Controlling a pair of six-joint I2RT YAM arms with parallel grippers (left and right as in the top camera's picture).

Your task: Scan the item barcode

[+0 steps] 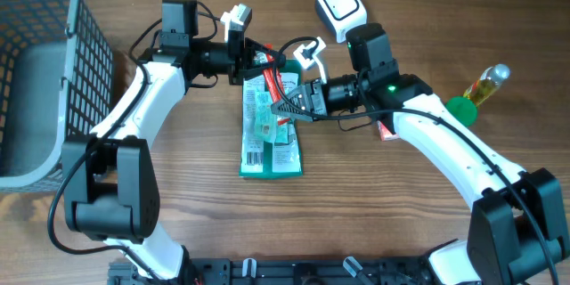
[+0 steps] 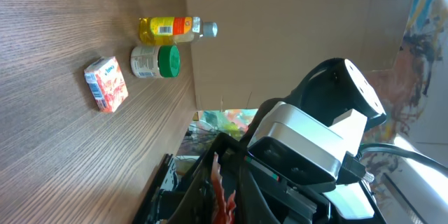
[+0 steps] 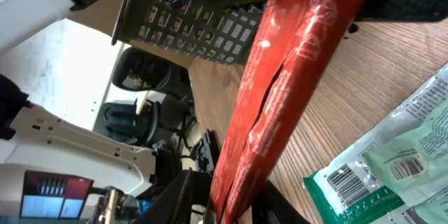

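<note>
A long red packet (image 1: pixel 278 85) hangs stretched between my two grippers above the table. My left gripper (image 1: pixel 252 61) is shut on its far end, where a red strip (image 2: pixel 222 199) shows between the dark fingers. My right gripper (image 1: pixel 294 102) is part open around the near end, and the red packet (image 3: pixel 280 91) fills the right wrist view and runs down into the jaws. Under it a green and white packet (image 1: pixel 267 142) lies flat, its barcodes (image 3: pixel 406 162) facing up. The white scanner (image 1: pixel 339 6) stands at the back, behind my right arm.
A grey plastic basket (image 1: pixel 36 71) stands at the left edge. To the right are a yellow bottle (image 1: pixel 485 85), a green-lidded jar (image 1: pixel 460 109) and a small red and white carton (image 1: pixel 386 132) half under my right arm; all three show in the left wrist view.
</note>
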